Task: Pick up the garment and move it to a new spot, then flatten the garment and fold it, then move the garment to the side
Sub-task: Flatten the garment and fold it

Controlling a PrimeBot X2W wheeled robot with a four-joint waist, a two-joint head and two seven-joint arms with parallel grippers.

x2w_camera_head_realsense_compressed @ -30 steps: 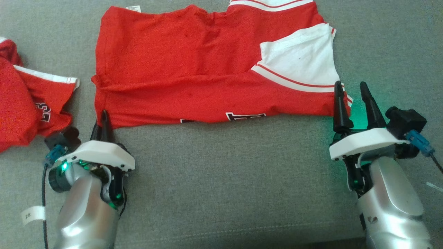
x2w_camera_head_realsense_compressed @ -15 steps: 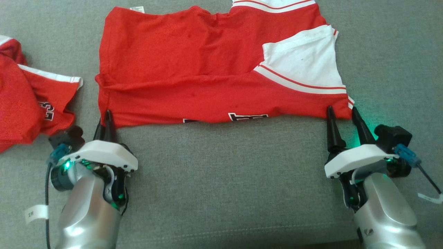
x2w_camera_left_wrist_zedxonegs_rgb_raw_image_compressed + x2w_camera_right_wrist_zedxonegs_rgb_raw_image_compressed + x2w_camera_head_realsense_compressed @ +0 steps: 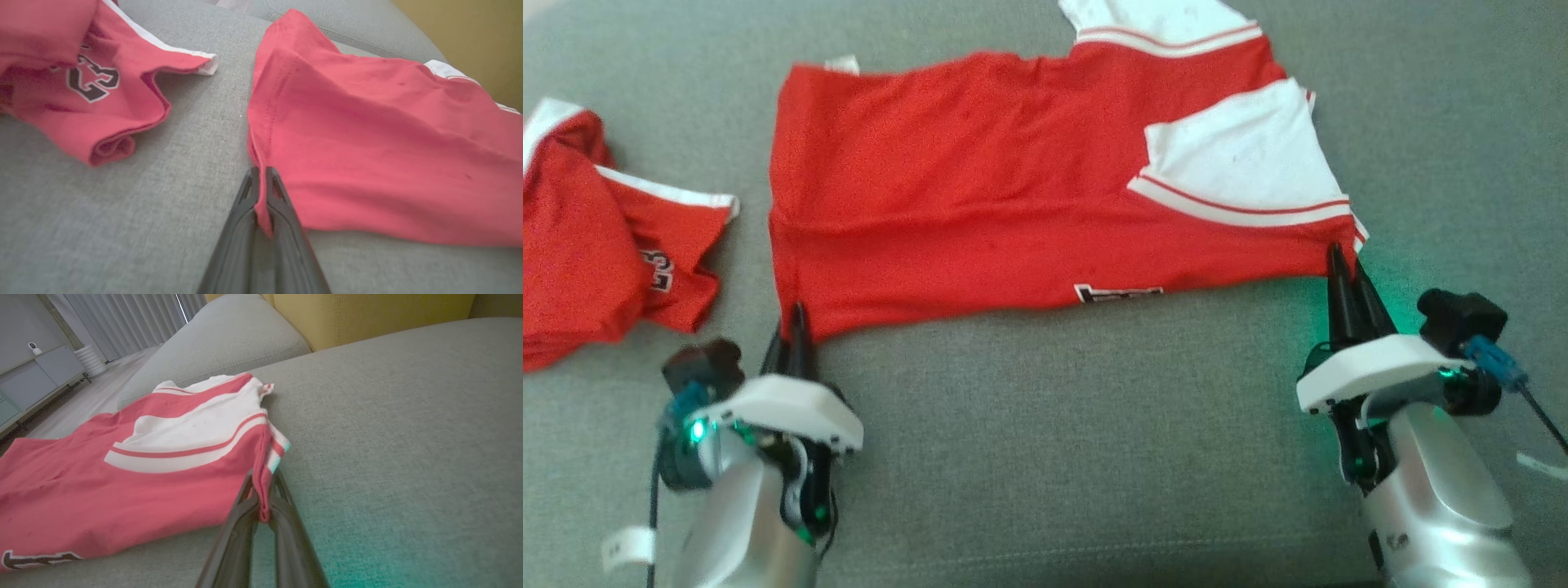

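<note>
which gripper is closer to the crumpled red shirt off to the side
Left. The left gripper grips a corner of the spread jersey, just beside the crumpled shirt; the right gripper grips its opposite corner.

- Two red-and-white cloth garments: spread garment (image 3: 980, 204), crumpled garment (image 3: 580, 261) left of it.
- Two dark-fingered grippers: left gripper (image 3: 795, 318), right gripper (image 3: 1342, 265).
- One grey fabric sofa (image 3: 1062, 441).

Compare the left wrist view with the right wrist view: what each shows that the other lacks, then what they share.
Left wrist view: the left gripper shut on the red jersey's hem corner, and a second crumpled red garment with a dark number print, lying apart. Right wrist view: the right gripper shut on the corner by the white sleeve, plus curtains and a pale cabinet. Both: the jersey on the grey sofa, with a yellow cushion behind.
</note>
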